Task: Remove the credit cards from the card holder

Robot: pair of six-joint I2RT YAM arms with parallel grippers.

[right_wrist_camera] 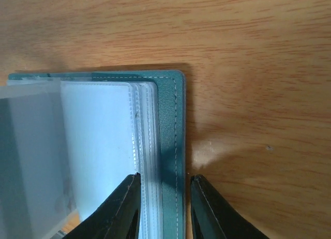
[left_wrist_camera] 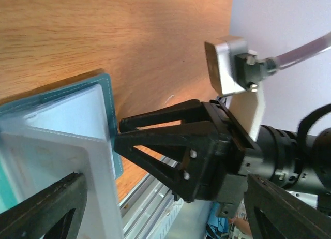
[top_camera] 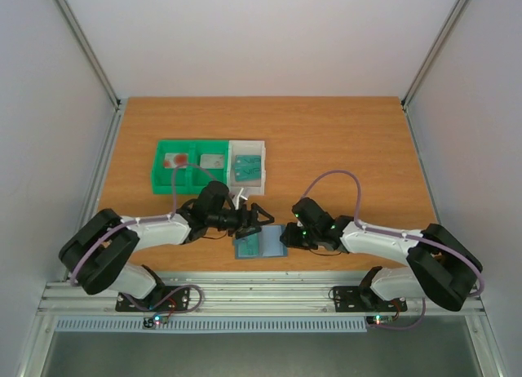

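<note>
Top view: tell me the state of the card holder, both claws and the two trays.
card holder: open, lying flat on the table.
left claw: wide open, at the holder.
right claw: narrow gap astride the holder's cover edge; not yet gripping.
green tray: credit cards in two rear compartments.
white tray: teal card inside.

Much of card holder (right_wrist_camera: 168,120) off-frame in left wrist view.

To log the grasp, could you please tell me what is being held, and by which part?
The right gripper is astride the card holder's outer cover edge, not yet pinching it; the left gripper is open, holding nothing.
</note>
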